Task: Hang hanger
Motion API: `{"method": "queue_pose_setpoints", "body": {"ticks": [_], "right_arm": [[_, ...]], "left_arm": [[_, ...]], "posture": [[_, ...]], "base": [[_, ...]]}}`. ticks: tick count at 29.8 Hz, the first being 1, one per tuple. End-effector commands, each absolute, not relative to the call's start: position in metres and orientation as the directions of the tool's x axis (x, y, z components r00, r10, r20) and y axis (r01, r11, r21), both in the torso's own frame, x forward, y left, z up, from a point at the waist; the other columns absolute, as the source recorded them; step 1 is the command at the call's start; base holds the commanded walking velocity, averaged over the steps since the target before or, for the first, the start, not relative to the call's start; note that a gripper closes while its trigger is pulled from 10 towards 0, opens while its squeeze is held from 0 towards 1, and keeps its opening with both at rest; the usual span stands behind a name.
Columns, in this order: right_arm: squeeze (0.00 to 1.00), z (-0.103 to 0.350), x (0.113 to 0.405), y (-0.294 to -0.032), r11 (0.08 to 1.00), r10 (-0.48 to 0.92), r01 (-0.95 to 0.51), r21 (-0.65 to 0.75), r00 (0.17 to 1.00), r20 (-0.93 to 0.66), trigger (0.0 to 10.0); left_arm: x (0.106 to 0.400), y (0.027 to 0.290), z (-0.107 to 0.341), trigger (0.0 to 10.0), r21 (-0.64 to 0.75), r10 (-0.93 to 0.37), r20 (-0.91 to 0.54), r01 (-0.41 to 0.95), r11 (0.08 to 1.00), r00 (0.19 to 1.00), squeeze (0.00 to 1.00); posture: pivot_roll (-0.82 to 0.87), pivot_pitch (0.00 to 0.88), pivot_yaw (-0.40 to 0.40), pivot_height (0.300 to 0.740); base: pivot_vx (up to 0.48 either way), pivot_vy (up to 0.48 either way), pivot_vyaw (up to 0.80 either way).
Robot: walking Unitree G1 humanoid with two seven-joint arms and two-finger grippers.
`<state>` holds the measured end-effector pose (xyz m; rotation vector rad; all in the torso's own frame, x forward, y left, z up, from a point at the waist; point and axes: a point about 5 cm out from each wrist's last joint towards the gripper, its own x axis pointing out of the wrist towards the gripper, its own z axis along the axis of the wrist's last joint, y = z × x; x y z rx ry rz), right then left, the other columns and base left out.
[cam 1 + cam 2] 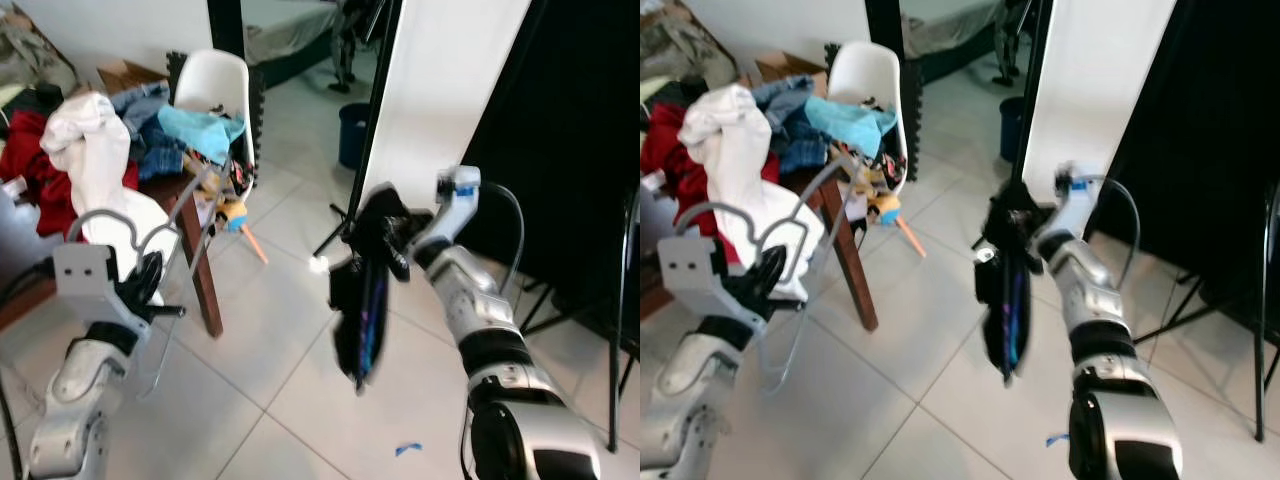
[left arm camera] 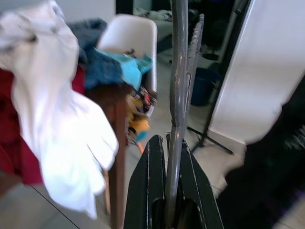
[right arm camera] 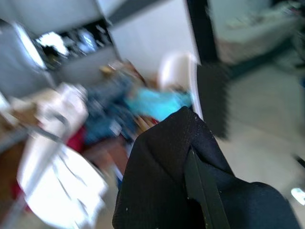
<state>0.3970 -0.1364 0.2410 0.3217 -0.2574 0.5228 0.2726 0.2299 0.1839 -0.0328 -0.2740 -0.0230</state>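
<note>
Two grippers share the job: the left gripper (image 1: pixel 150 285) pinches a grey wire hanger (image 1: pixel 185 235) between pressed-together fingers, while the right gripper (image 1: pixel 390 240), ahead and across from it, is closed on a dark garment (image 1: pixel 362 300) that dangles free, apparently held up for dressing onto the hanger. Beyond the left gripper sits a clothes-heaped table (image 1: pixel 195 250). No legible writing appears.

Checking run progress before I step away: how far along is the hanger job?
Done: both pickups. The left end effector is shut on the grey hanger, and the right end effector holds a black garment dangling over the tiled floor. In hand: bringing the two together. Left: the garment isn't on the hanger, and nothing is hung yet.
</note>
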Motion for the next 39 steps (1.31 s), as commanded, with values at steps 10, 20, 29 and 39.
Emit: {"method": "queue_pose_setpoints", "body": {"ticks": [10, 20, 29, 39], "right_arm": [[0.0, 0.246, 0.397, -0.125, 0.837, 0.465, -0.519, 0.171, 0.841, 0.277, 10.0], [0.0, 0.242, 0.396, -0.119, 0.838, 0.47, -0.516, 0.175, 0.847, 0.247, 10.0], [0.0, 0.245, 0.395, -0.118, 0.828, 0.471, -0.523, 0.204, 0.845, 0.254, 10.0], [0.0, 0.275, 0.388, -0.103, 0.765, 0.525, -0.611, 0.204, 0.775, 0.353, 10.0]], "left_arm": [[0.275, 0.23, 0.207, 10.0, 0.068, 0.046, 0.265, -0.066, 0.995, 0.963, 0.0], [0.279, 0.233, 0.228, 10.0, 0.161, 0.098, 0.294, -0.15, 0.975, 0.951, 0.0], [0.278, 0.227, 0.247, 10.0, 0.284, 0.098, 0.339, -0.201, 0.938, 0.936, 0.0], [0.276, 0.235, 0.27, 10.0, 0.289, 0.147, 0.394, -0.275, 0.917, 0.907, 0.0]], "posture": [[-0.04, 0.141, -0.037, 0.74], [-0.04, 0.144, -0.033, 0.74], [-0.04, 0.148, -0.034, 0.74], [-0.03, 0.142, -0.033, 0.74]], "base": [[0.342, 0.0, 0.0], [0.342, 0.0, 0.0], [0.347, 0.0, 0.27], [0.352, 0.0, 0.8]]}}
